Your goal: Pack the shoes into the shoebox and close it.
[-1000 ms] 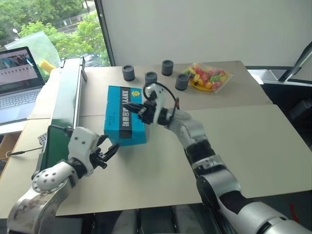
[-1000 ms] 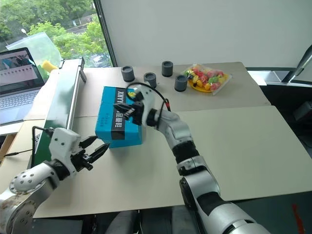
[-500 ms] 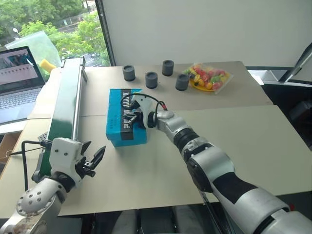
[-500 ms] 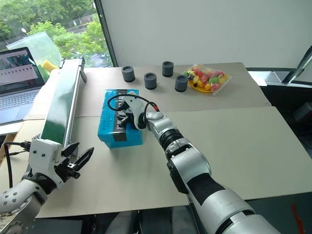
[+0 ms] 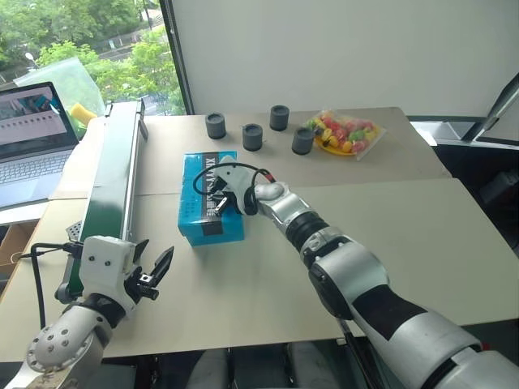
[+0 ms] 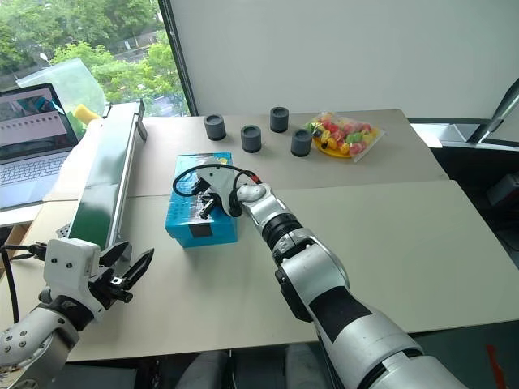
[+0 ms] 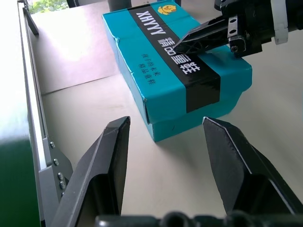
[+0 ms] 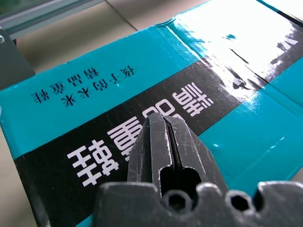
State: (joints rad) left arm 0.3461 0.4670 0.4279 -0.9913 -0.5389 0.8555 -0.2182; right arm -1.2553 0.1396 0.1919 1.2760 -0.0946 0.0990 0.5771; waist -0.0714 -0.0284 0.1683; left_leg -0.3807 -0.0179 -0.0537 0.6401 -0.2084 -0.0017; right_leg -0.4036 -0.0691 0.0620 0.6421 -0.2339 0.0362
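Observation:
The blue shoebox lies closed on the table, its lid with white lettering and a black band facing up. The shoes are out of view. My right gripper is shut, and its tips rest on the black band of the shoebox; the right wrist view shows this right gripper with both fingers pressed together. My left gripper is open and empty near the table's front left, apart from the box. In the left wrist view the shoebox lies beyond the left gripper.
A long green rail runs along the table's left side, with a laptop beyond it. Several dark cylinders and a bag of colourful pieces stand at the back. A seam crosses the table.
My right gripper has come down onto the box's lid, which now lies flat. My left gripper has drawn back from the box's front corner toward the table's front left.

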